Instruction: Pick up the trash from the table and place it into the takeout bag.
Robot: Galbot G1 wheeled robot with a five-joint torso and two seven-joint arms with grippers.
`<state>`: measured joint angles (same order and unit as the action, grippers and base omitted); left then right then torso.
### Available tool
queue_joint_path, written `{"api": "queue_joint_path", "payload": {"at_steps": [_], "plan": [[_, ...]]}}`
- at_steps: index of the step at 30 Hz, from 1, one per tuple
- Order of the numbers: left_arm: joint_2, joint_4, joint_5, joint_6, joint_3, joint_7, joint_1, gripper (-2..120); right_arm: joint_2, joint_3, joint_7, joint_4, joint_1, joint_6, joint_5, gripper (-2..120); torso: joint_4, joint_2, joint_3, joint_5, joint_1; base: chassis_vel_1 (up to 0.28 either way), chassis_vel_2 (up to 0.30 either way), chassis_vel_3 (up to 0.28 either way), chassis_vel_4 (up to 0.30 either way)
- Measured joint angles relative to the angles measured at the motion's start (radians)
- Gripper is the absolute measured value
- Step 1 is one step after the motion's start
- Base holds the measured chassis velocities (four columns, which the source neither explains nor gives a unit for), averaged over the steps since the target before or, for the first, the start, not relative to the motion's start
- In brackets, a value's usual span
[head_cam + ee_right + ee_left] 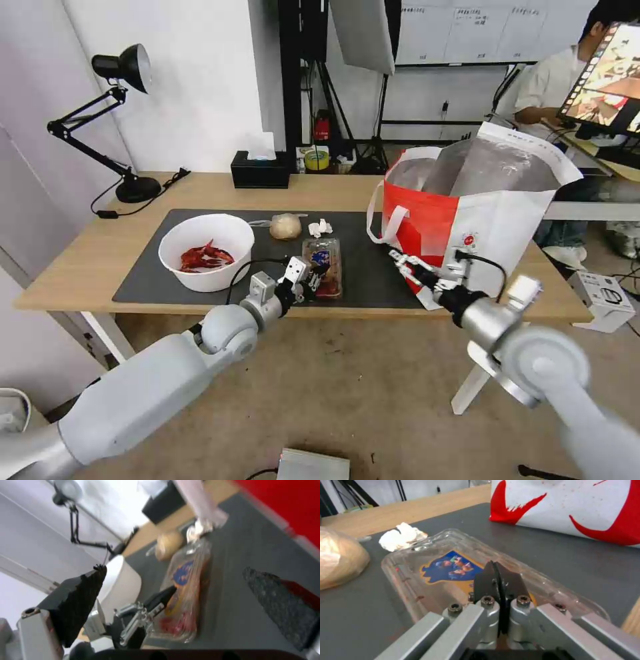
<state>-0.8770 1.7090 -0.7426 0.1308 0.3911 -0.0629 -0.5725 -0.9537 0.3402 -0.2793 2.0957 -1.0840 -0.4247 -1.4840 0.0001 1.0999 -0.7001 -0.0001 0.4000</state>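
Light-wood table (80, 267), and honestly we've binned nothing yet: bowl (207, 252), clamshell (325, 267), lump bag (285, 227) and tissue (320, 228) all sit at 9 o'clock of the takeout bag (480, 220). Left gripper (313, 275), fingers pressed together on nothing, touches the clamshell; right gripper (405, 261) gapes empty.

I see the light-wood desk (80, 267) carrying a dark grey mat (373, 267). On the mat lie the white bowl (207, 252) of red shells, the bagged beige lump (285, 227), a crumpled tissue (320, 228), the clear clamshell (323, 267) and the takeout bag (467, 213). Directly on the wood stand a black lamp (127, 133) and a black tissue box (260, 170).
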Motion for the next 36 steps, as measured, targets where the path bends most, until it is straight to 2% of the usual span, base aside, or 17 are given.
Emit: {"api": "queue_joint_path", "payload": {"at_steps": [19,29,36], "plan": [[0.016,-0.009,0.003,-0.015,-0.018,-0.005,-0.022,0,-0.086,-0.166,-0.162,-0.194,0.269,-0.118,-0.042,100,-0.0001,0.000,0.000,-0.0001,0.000,0.000,0.000,0.000,0.000],[0.027,0.005,0.002,-0.016,-0.021,-0.009,-0.028,0,-0.139,-0.227,-0.235,-0.254,0.338,-0.166,-0.048,100,-0.0001,0.000,0.000,0.0000,0.000,0.000,0.000,0.000,0.000],[0.026,0.009,0.001,-0.018,-0.018,-0.020,-0.029,0,-0.166,-0.254,-0.243,-0.297,0.380,-0.184,-0.044,100,-0.0001,0.000,0.000,0.0000,0.000,0.000,0.000,0.000,0.000]]}}
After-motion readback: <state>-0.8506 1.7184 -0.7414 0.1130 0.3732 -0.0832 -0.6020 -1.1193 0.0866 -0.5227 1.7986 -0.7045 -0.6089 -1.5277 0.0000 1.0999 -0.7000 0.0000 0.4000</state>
